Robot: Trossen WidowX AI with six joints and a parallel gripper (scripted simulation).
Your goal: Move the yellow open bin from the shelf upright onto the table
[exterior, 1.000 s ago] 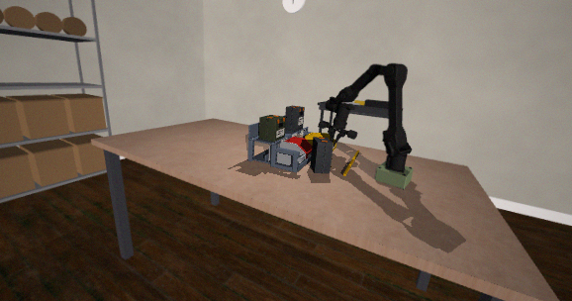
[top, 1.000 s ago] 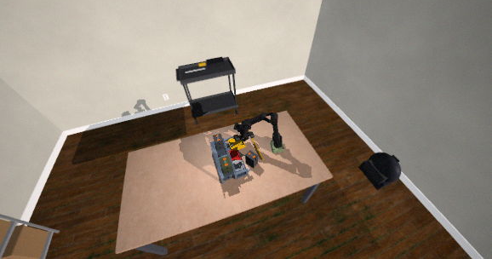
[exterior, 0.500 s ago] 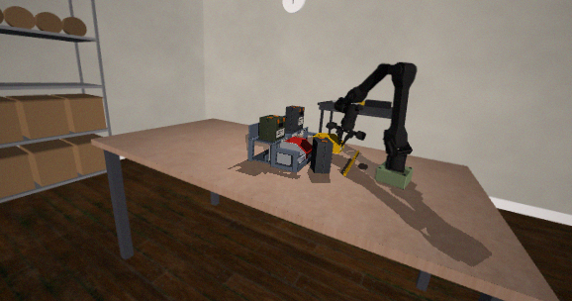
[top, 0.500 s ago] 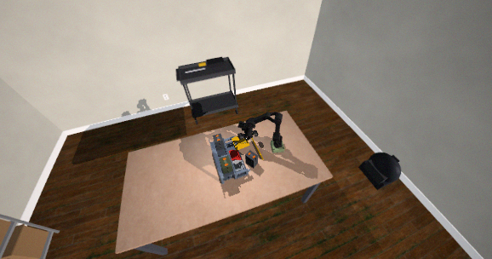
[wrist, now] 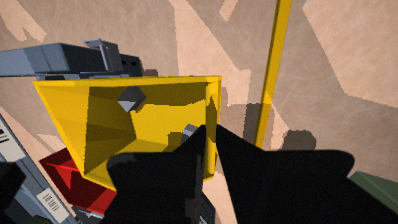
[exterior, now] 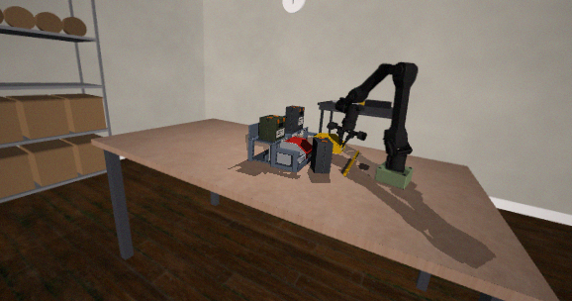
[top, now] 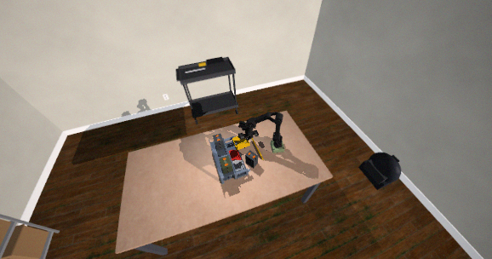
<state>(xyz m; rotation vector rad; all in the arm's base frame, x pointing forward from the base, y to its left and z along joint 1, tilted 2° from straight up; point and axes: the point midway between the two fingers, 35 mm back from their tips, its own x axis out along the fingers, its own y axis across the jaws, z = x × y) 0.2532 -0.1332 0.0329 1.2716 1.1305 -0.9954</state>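
Note:
The yellow open bin (wrist: 135,127) hangs above the table beside the small grey shelf (top: 227,158). My gripper (wrist: 209,128) is shut on the bin's right wall, one finger inside and one outside. Two small grey parts (wrist: 130,98) lie inside the bin. In the top view the bin (top: 241,143) is just right of the shelf, under my gripper (top: 248,135). In the exterior view the bin (exterior: 331,142) hangs a little above the table, clear of the shelf (exterior: 278,149).
A red bin (wrist: 75,172) sits in the shelf below the yellow one. A black box (exterior: 322,155) stands on the table by the shelf. A yellow bar (wrist: 272,70) lies on the table to the right. My green base (exterior: 394,175) is further right.

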